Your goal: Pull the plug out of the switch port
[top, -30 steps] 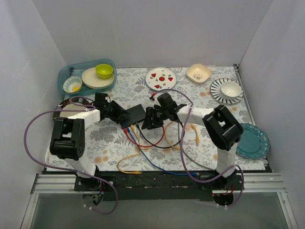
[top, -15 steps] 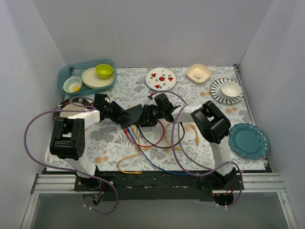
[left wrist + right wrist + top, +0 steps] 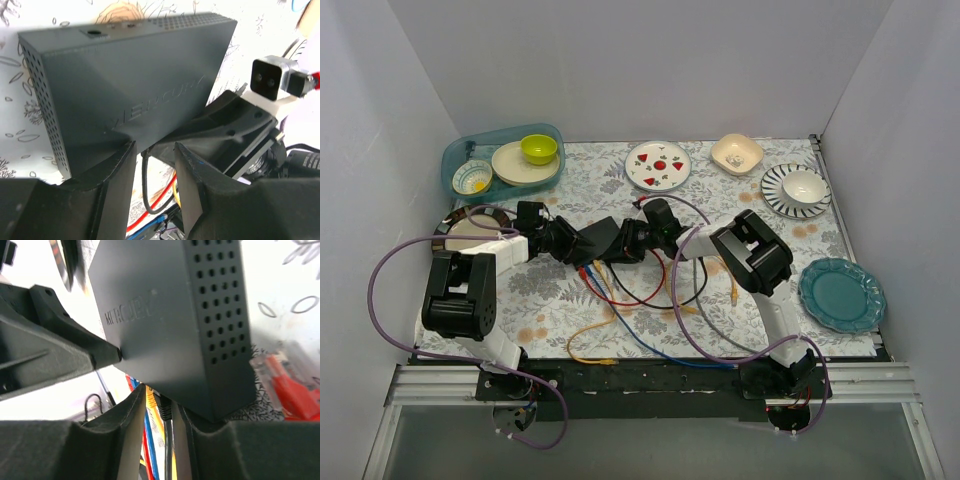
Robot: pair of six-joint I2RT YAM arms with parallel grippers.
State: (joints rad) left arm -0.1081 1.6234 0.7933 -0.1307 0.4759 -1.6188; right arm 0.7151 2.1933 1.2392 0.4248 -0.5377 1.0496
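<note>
Floral tablecloth underlies the switch, tilted up, both end effectors' closure unclear.

switch | embossed top lettering, blurred | possibly "MERCUSYS"

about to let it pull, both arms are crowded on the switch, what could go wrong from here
1. The right hand straddles a black cable with yellow, blue and red ones right beside it, so it might catch the wrong one.
2. The left hand meets the switch only at its lower edge, so the box may slip or tilt.
3. The two hands nearly touch and could collide.
</note>
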